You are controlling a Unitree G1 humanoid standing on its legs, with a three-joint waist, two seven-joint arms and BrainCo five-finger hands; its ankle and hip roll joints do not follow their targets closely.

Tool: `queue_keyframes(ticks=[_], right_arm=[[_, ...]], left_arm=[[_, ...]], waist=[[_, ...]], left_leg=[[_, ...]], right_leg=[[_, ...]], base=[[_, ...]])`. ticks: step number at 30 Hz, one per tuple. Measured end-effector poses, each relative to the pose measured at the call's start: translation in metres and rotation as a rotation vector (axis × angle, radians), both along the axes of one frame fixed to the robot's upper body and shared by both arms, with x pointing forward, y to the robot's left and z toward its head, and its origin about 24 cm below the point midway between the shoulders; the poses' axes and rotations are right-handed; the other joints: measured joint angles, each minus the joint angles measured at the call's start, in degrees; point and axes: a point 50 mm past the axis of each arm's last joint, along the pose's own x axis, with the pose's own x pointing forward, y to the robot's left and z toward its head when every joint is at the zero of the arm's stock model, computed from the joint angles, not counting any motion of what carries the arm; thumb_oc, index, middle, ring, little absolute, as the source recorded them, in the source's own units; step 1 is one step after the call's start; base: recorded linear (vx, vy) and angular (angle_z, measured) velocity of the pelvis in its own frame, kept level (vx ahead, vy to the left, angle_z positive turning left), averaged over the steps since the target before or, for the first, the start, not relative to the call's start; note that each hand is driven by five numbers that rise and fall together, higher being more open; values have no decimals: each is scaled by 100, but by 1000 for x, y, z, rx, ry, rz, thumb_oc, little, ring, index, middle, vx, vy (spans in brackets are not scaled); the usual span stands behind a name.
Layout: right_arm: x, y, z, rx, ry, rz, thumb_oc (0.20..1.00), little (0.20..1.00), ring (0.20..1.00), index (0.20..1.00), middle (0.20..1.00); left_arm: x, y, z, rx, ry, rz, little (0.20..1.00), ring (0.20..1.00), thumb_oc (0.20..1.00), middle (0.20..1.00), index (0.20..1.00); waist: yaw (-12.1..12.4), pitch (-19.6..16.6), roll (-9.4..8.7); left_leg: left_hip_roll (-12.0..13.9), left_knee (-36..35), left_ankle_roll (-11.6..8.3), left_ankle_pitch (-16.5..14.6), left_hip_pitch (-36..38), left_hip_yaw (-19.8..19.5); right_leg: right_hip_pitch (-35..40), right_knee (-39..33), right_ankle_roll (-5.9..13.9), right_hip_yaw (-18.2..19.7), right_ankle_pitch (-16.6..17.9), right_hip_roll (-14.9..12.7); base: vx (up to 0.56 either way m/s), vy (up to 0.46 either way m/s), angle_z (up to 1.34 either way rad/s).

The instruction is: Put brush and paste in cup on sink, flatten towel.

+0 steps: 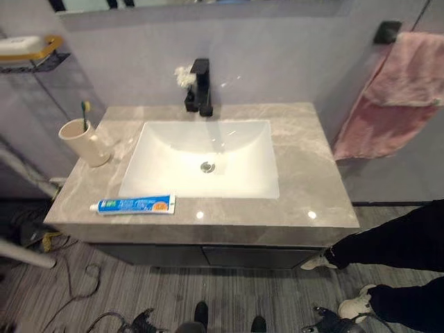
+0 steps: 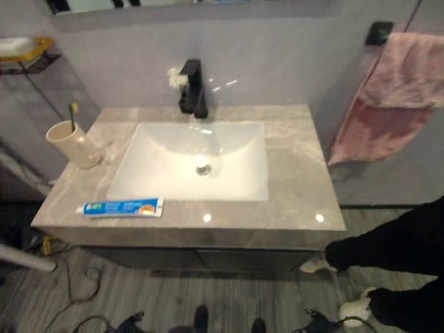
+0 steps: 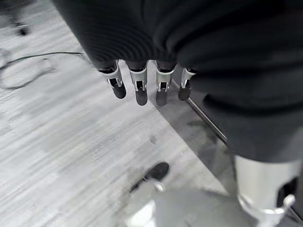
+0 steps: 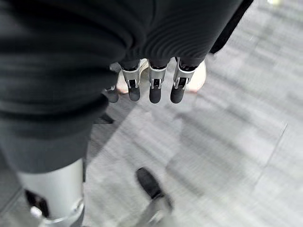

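A beige cup (image 1: 83, 142) stands at the left end of the grey stone counter (image 1: 305, 173), with a green-tipped toothbrush (image 1: 85, 111) upright in it. The blue and white toothpaste tube (image 1: 133, 204) lies flat near the counter's front left edge, in front of the white basin (image 1: 149, 149). A pink towel (image 1: 395, 97) hangs bunched and crooked on a wall rail at the right. My left hand (image 3: 141, 87) hangs low over the wood floor, fingers straight and holding nothing. My right hand (image 4: 154, 85) hangs the same way on the other side, far below the counter.
A black faucet (image 1: 200, 87) rises behind the basin. A wire shelf with a yellow soap dish (image 1: 28, 48) is fixed to the wall at the upper left. A person's dark-trousered legs and white shoes (image 1: 395, 243) stand at the lower right, close to the counter's corner.
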Motion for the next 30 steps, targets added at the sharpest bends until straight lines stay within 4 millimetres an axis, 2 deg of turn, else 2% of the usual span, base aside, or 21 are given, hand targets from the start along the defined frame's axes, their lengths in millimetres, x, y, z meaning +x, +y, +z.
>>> queue_keyframes(ticks=[1,3,4,5,6,7,8,9,12,14,16,18,20,26,30], right_arm=[[1,-3,1,-14,-7,-2,1000,1000,1000,1000,1000],[4,-5,4,-22,-26,-11,1000,1000,1000,1000,1000],[-1,-9,3,-31,-14,-35,1000,1000,1000,1000,1000],[-3,-10,3,-33,-4,-40,1000,1000,1000,1000,1000],[-3,-9,2,-27,-3,-41,1000,1000,1000,1000,1000],[-5,-7,1,-22,-4,-48,1000,1000,1000,1000,1000],[-15,-6,-2,-17,18,-58,1000,1000,1000,1000,1000],[-16,-6,-2,-19,18,-59,1000,1000,1000,1000,1000],[-10,-4,-2,-21,-12,-51,1000,1000,1000,1000,1000],[-4,0,-1,-12,-35,-41,1000,1000,1000,1000,1000],[-2,1,-1,-9,-53,-34,1000,1000,1000,1000,1000],[-9,-1,-2,-22,-43,-42,1000,1000,1000,1000,1000],[-18,-2,-4,-22,-22,-48,1000,1000,1000,1000,1000],[-26,-4,-5,-26,-2,-80,1000,1000,1000,1000,1000],[-52,-6,-9,-18,48,-158,1000,1000,1000,1000,1000]], left_arm=[[0,1,1,2,-8,-21,1000,1000,1000,1000,1000],[-8,4,9,-17,-48,-87,1000,1000,1000,1000,1000],[-17,7,7,-20,-33,-83,1000,1000,1000,1000,1000],[-22,10,7,-15,-21,-79,1000,1000,1000,1000,1000],[-24,14,13,-17,-40,-106,1000,1000,1000,1000,1000],[-23,18,23,-18,-75,-148,1000,1000,1000,1000,1000],[-15,29,57,-4,-181,-306,1000,1000,1000,1000,1000],[-11,33,67,3,-212,-349,1000,1000,1000,1000,1000],[-6,44,99,55,-262,-532,1000,1000,1000,1000,1000],[-5,50,113,76,-273,-602,1000,1000,1000,1000,1000],[1,49,132,78,-320,-682,1000,1000,1000,1000,1000],[17,29,178,57,-481,-835,1000,1000,1000,1000,1000],[26,25,194,60,-578,-839,1000,1000,1000,1000,1000],[39,34,236,120,-738,-776,1000,1000,1000,1000,1000],[59,57,285,173,-1040,-521,1000,1000,1000,1000,1000]], waist=[[-3,7,14],[-11,8,58],[-5,-18,175],[32,-47,273],[62,-13,245],[92,7,221],[332,-5,194],[386,-29,161],[523,-55,214],[551,-99,251],[555,-131,292],[618,-191,345],[621,-255,397],[621,-247,384],[585,-283,358]], left_leg=[[-20,12,113,-80,81,5],[-37,-77,320,-269,304,13],[-3,-293,434,-344,462,12],[-26,-331,511,-417,477,10],[-55,-347,517,-439,556,34],[-77,-345,562,-469,555,38],[-151,-345,590,-489,567,-13],[-181,-345,610,-502,580,-14],[-252,-345,598,-493,613,-31],[-276,-345,601,-496,631,-37],[-288,-345,603,-494,660,-101],[-317,-332,605,-439,663,-289],[-319,-326,588,-433,655,-325],[-281,-322,546,-438,631,-339],[-237,-342,541,-435,534,-339]], right_leg=[[24,1,-55,-29,-14,-4],[32,-2,-27,-35,-37,0],[54,0,13,-32,-22,37],[113,-28,74,-35,16,23],[140,-40,111,-20,30,-10],[170,-31,138,-21,43,-28],[207,-24,224,-39,57,-96],[217,-18,248,-39,60,-128],[238,-1,293,-49,73,-195],[257,-1,320,-54,61,-213],[319,-1,350,-114,38,-222],[415,-1,354,-315,16,-232],[427,-9,366,-353,-11,-230],[423,0,373,-360,-29,-193],[330,1,348,-357,-27,-155]], base=[[40,47,22],[72,57,7],[79,63,4],[75,52,-4],[40,19,-4],[58,17,6],[25,13,10],[24,9,14],[36,-6,3],[17,4,5],[0,-7,22],[53,-32,39],[22,-37,14],[0,0,0],[8,0,0]])
